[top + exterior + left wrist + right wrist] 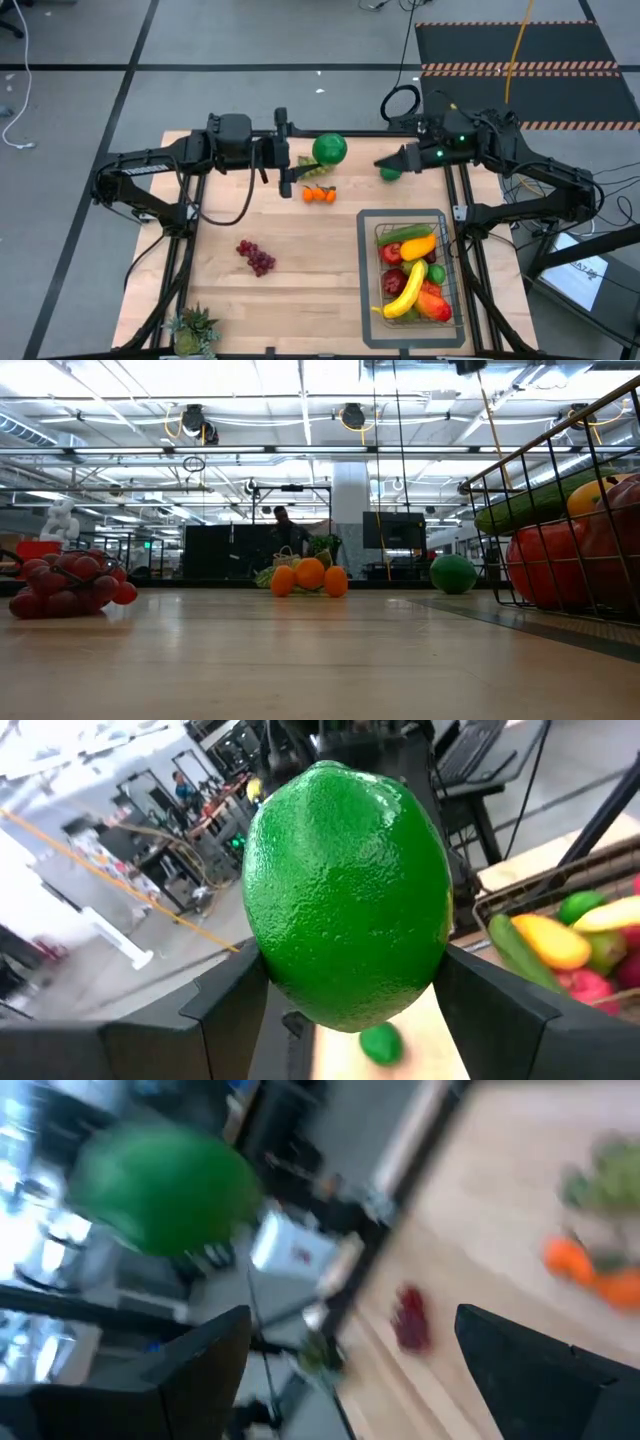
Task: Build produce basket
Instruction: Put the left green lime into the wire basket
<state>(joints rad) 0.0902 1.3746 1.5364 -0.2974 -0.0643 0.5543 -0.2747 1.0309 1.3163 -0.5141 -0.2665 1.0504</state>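
My left gripper (308, 152) is over the table's far edge, shut on a large green lime (329, 149). My right gripper (382, 162) is open, close to the right of that lime and high above a smaller green lime (390, 173) that lies on the table. In the right wrist view the held lime (165, 1190) shows beyond my open fingers (350, 1340). The dark wire basket (448, 262) stands at the right near side, with banana, cucumber, mango and red fruit inside. Oranges (320, 194) and red grapes (257, 257) lie on the wood. My left gripper pinches the large lime across its middle (350, 910) between the two fingers (230, 1005), one on each side. The fingers come level from the table's left. The lime is lifted clear, and the table and the small lime (380, 1043) show beneath it.
A flat grey tray (365, 330) lies under the basket. A spiky potted plant (193, 330) stands at the near left corner. In the low view the oranges (310, 575), grapes (65, 585) and small lime (453, 573) sit apart on the wood. People show in the room behind.
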